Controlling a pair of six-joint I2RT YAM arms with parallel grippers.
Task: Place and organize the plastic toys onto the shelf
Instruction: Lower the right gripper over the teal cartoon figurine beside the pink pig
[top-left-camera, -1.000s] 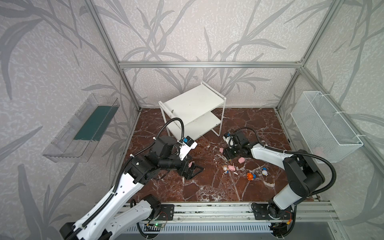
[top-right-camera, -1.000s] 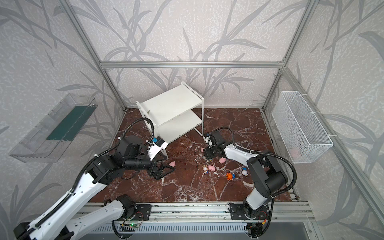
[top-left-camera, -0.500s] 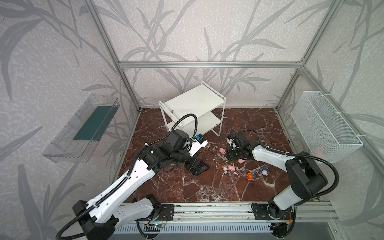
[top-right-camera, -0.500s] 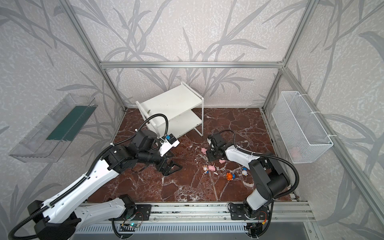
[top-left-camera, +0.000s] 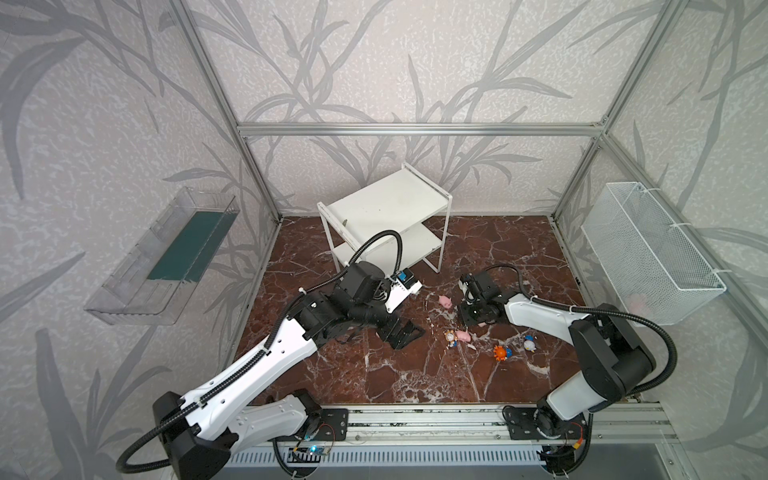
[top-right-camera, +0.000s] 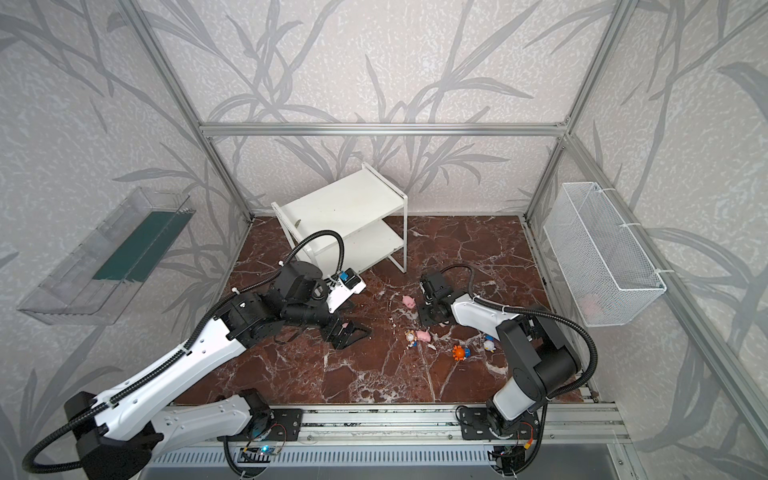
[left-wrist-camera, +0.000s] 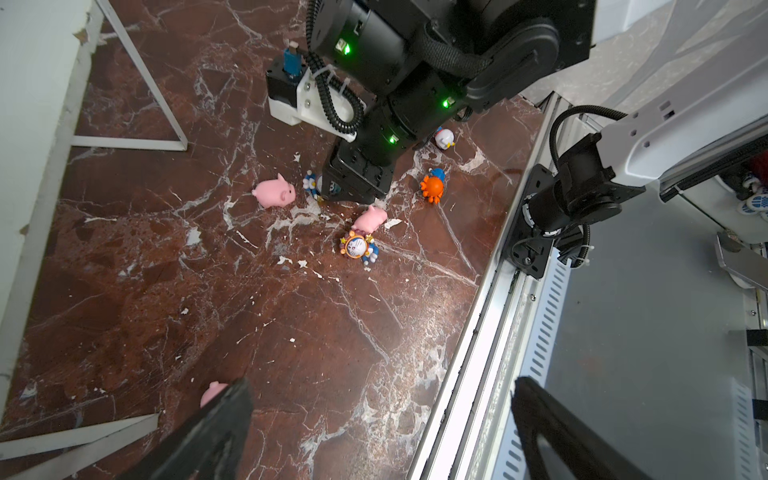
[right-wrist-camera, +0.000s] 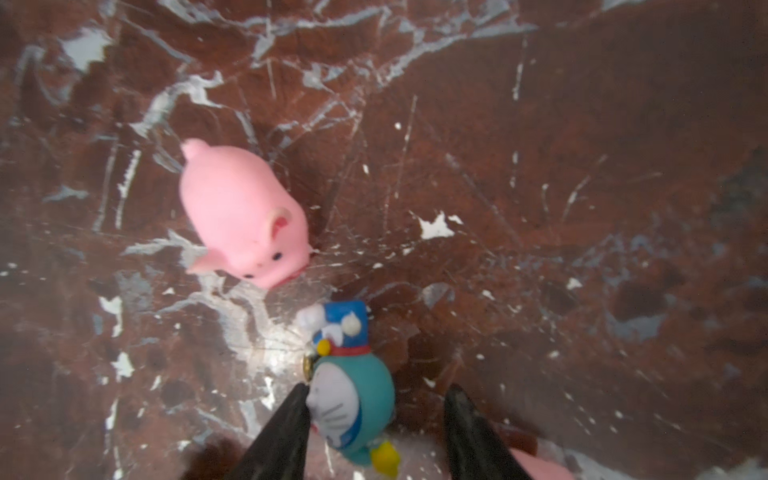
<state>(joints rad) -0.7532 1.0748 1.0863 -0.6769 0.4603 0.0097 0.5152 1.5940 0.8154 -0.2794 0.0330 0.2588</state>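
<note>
**No toy on the shelf yet; right gripper straddles a blue figurine**

None of the toys has reached the shelf (top-left-camera: 386, 208). What shows of its two white boards is bare in both top views, so I judge the whole job is left.

The blue figurine (right-wrist-camera: 353, 399) lies on the marble floor (right-wrist-camera: 582, 166) between the fingers of the right gripper (right-wrist-camera: 379, 392). Its jaws stand partly open. One finger (right-wrist-camera: 286, 424) touches the figurine's face and the other stands clear, so nothing is gripped.

Just ahead of those fingertips lies a pig (right-wrist-camera: 245, 220), apart from the figurine. Farther out are a second pig (left-wrist-camera: 372, 218) just beside a star-ringed figurine (left-wrist-camera: 357, 247), an orange figurine (left-wrist-camera: 432, 187) and a white figurine (left-wrist-camera: 444, 137).

The left gripper (left-wrist-camera: 382, 384) is spread wide and empty. A third pig (left-wrist-camera: 214, 392) sits just beside one finger and is half hidden by it.

The left arm's cable and the top board cover part of the lower board. A faint pink shape (top-left-camera: 636, 305) in the wire basket (top-left-camera: 648, 232) is too dim to name.
</note>
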